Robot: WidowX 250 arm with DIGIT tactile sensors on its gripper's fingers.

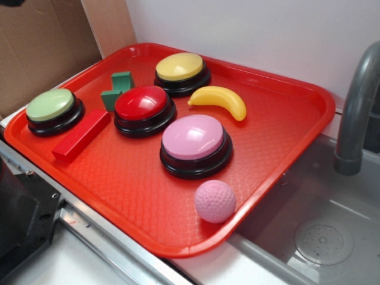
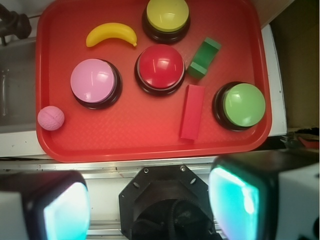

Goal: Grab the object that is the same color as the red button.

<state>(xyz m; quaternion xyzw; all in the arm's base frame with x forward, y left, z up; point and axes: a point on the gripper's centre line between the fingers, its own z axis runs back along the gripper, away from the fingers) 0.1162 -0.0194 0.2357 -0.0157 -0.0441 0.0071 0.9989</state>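
A long plain red block [image 1: 81,135] lies on the red tray [image 1: 279,142], between the green button and the red button [image 1: 143,105]. In the wrist view the block [image 2: 192,112] lies lengthwise right of the red button [image 2: 160,67]. My gripper [image 2: 150,202] is high above the tray's near edge, over the metal rail. Its jaws stand wide apart with nothing between them. The fingers [image 2: 235,200] show glowing teal pads. The gripper is out of the exterior view.
On the tray [image 2: 125,135] also sit a green button [image 1: 53,108], yellow button [image 1: 181,70], pink button [image 1: 195,142], green block [image 1: 117,89], yellow banana [image 1: 219,101] and pink golf ball [image 1: 215,201]. A grey sink [image 1: 320,225] with a tap [image 1: 356,113] lies right.
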